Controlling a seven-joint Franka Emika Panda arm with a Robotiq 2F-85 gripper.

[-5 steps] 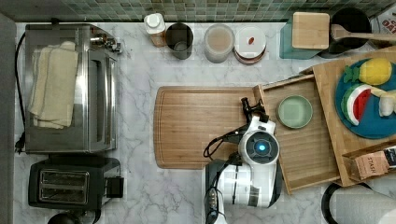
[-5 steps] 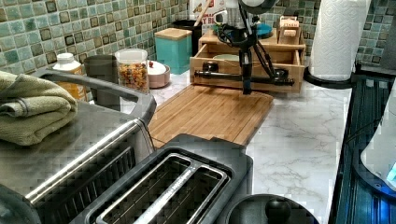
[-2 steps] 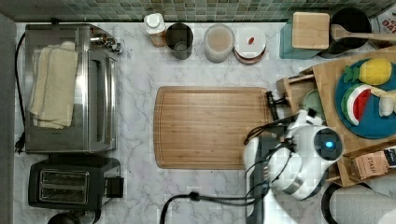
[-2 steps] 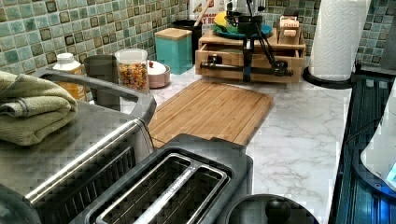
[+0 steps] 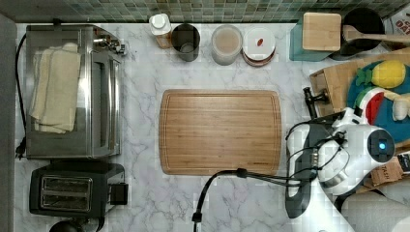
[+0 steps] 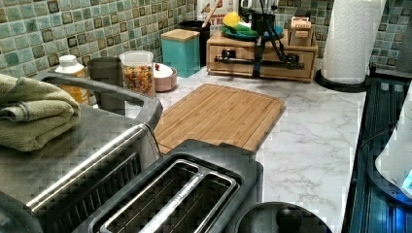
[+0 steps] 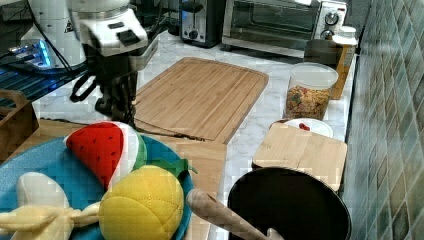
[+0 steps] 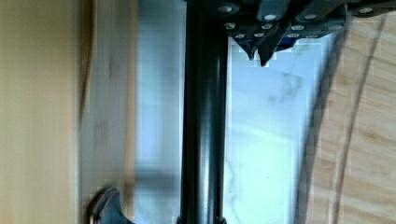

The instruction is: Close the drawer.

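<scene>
Drawer (image 6: 262, 62) now pushed flush into its cabinet at the left view's far end, where a second ago we saw it standing well out. Gripper (image 6: 258, 53) sits at the black bar handle (image 8: 203, 121); it is closed. Handle runs left-right across the left view.

The rounded-corner bamboo cutting board (image 7: 200, 97) lies flat on the white marble counter (image 7: 260, 117). Beside it, a clear plastic jar of coloured cereal (image 7: 310, 91) stands upright. The white robot arm (image 7: 107, 30) hangs at the drawer handle. A blue plate (image 7: 55, 167) holds toy fruit, well apart from the board.
</scene>
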